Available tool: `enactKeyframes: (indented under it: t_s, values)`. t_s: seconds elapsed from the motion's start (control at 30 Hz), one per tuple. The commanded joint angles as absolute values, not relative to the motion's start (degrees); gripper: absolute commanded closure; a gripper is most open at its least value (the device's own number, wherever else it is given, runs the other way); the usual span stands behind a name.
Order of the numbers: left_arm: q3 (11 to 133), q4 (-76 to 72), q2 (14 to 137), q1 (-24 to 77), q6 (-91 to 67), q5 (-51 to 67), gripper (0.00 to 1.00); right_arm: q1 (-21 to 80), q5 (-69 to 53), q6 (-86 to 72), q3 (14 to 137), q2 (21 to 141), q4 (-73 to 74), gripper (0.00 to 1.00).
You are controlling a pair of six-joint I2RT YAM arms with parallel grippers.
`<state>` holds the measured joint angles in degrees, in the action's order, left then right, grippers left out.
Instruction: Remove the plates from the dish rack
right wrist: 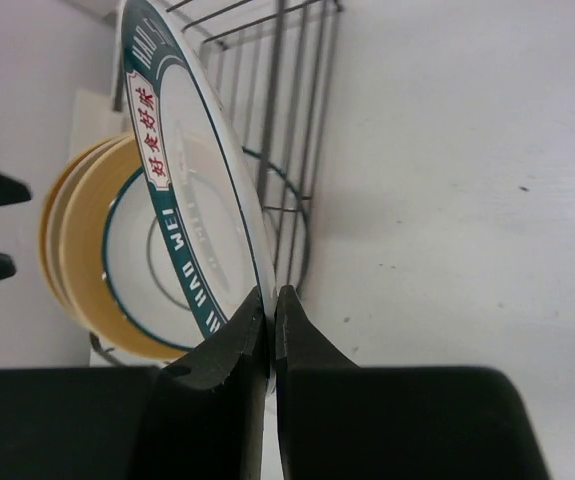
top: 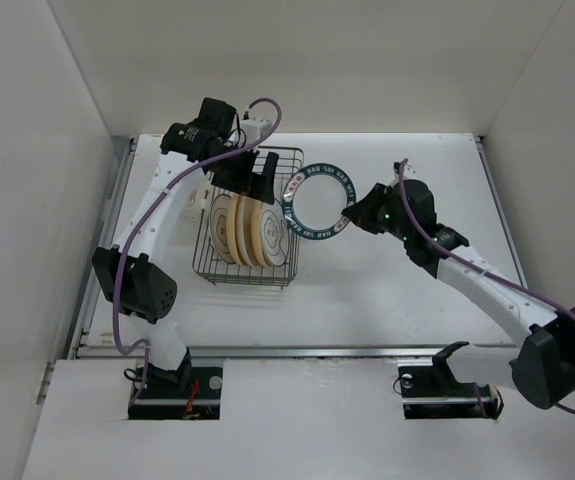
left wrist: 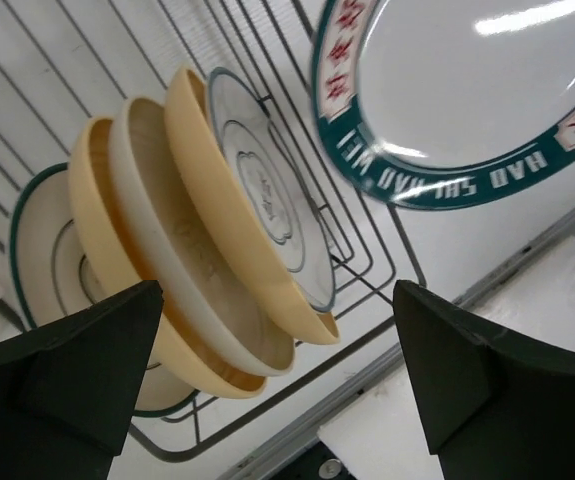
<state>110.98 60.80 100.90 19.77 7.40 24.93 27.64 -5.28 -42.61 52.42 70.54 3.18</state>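
The dark wire dish rack stands left of centre and holds several plates on edge, yellow-tan and white. My right gripper is shut on the rim of a white plate with a dark green lettered rim and holds it just right of the rack. In the right wrist view its fingers pinch that plate edge-on. My left gripper is open and empty above the rack's far end; in the left wrist view the racked plates and the held plate lie beyond it.
A small cream clip sits on the rack's left side. White walls close in the table on the left, the back and the right. The table's raised metal edge runs along the front, by the arm bases.
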Motion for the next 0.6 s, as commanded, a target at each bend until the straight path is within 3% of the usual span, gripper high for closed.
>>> enactKeyframes:
  t_s: [0.0, 0.27, 0.57]
  values:
    - [111.27, 58.10, 97.82, 19.86, 5.71, 18.82, 0.00, 25.94, 4.12, -48.15, 54.76, 66.89, 6.58, 1.00]
    - [111.80, 57.57, 97.20, 20.39, 5.80, 2.66, 0.00, 18.73, 17.92, -58.79, 53.80, 65.21, 15.29, 1.00]
    - [104.95, 53.71, 92.56, 20.39, 9.76, -14.23, 0.00, 9.59, 15.48, -62.93, 49.57, 74.52, 15.21, 1.00]
